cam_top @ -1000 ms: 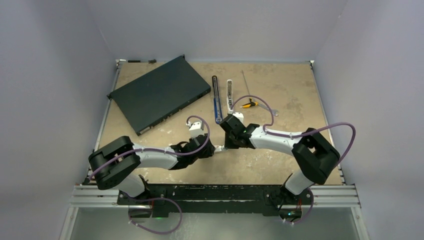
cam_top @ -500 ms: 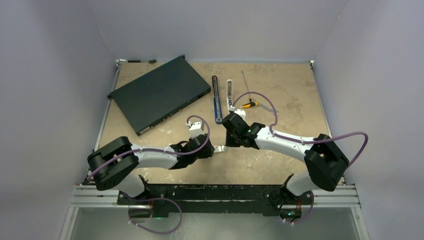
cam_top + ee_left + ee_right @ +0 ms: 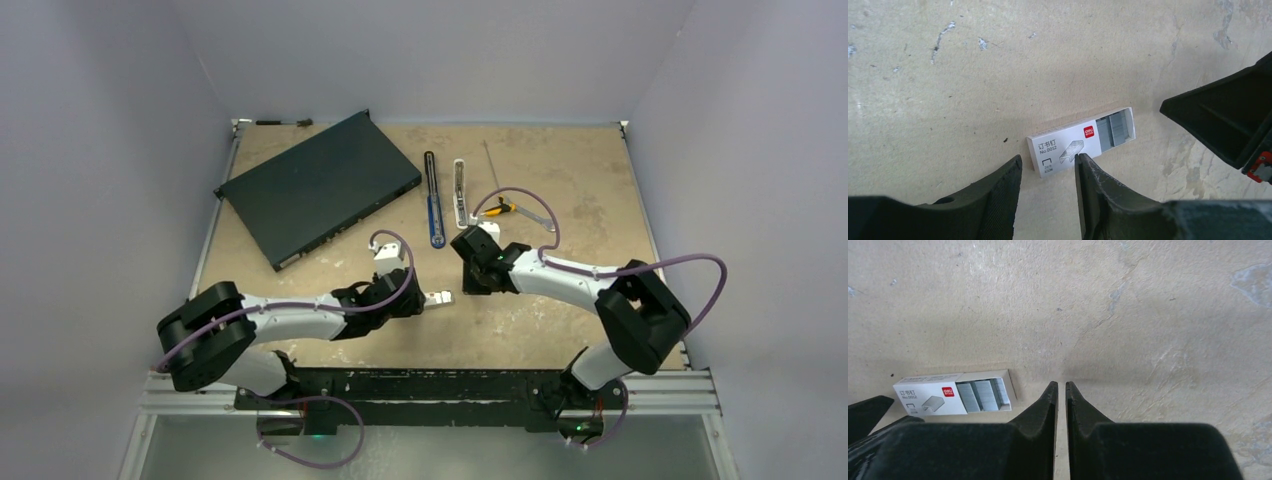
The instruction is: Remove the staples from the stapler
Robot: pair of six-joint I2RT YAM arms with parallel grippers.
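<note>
My right fingers (image 3: 1083, 420), nearly together and empty, are pulling away from the staple box (image 3: 1063, 147); my left fingers (image 3: 998, 200) are moving slightly parted at its end; staples (image 3: 1115, 131) are resting in its tray, the stapler (image 3: 432, 200) lying in pieces beyond it; unloading is appearing done.

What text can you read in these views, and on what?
"订书钉": top of the white staple box.
"No.0012": same box, just under it.
"deli": red logo on the box, readable in both wrist views.
Small print beside the staple drawing on the box: too small to read.
Black case in the top view: no readable text.
</note>
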